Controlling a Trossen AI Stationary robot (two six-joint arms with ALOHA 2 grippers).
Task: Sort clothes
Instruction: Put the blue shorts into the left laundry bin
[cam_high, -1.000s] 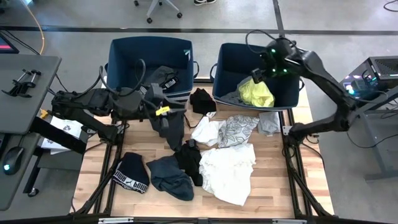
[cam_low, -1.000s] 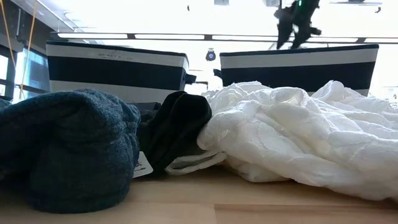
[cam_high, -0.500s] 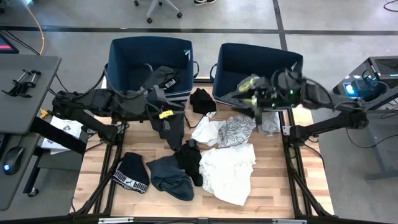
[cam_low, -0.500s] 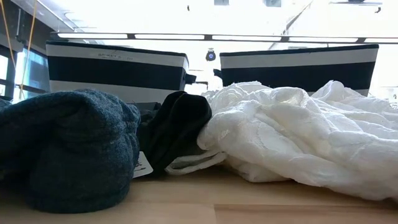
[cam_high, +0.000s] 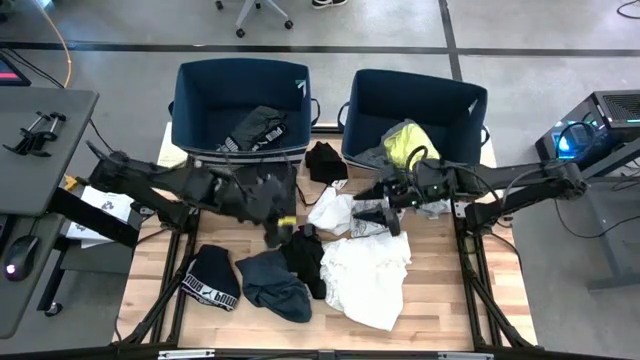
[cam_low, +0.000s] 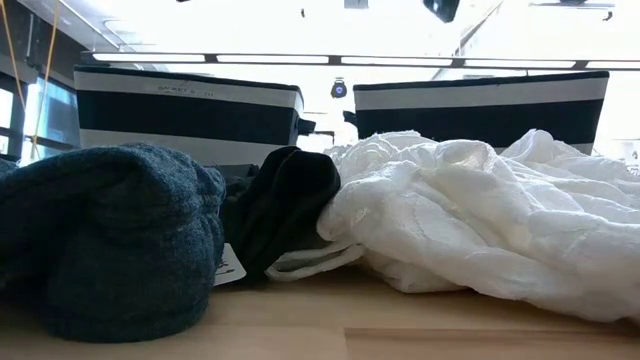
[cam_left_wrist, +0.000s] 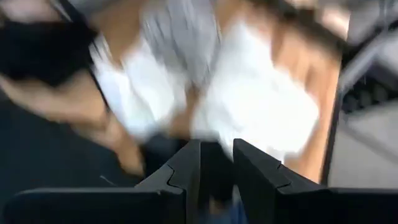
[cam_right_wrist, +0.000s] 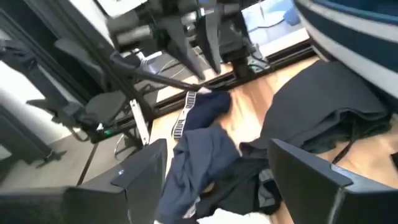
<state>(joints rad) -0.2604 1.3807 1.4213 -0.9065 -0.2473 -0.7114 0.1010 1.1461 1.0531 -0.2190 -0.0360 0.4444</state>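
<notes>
Clothes lie strewn on the wooden table (cam_high: 440, 290): a white garment (cam_high: 365, 275), a light grey patterned one (cam_high: 385, 205), a black one (cam_high: 305, 255), a dark blue-grey one (cam_high: 270, 285) and a black one with a white waistband (cam_high: 212, 280). A neon yellow garment (cam_high: 410, 145) lies in the right bin (cam_high: 415, 95), and a dark one (cam_high: 255, 128) lies in the left bin (cam_high: 240, 85). My left gripper (cam_high: 280, 222) hangs over the table's middle, its fingers (cam_left_wrist: 189, 168) slightly apart and empty. My right gripper (cam_right_wrist: 227, 180) is part open over the patterned garment.
A black garment (cam_high: 325, 160) lies on the table between the two bins. A small grey garment (cam_high: 432, 198) lies under my right arm. The right wrist view shows my left gripper (cam_right_wrist: 200, 46) pointing down above the clothes. Bare wood shows along the table's left side (cam_high: 160, 270).
My right gripper has moved from above the right bin toward the table's near edge and left, to just over the patterned garment. My left gripper has moved from the left bin's front toward the near edge and down, over the middle clothes.
</notes>
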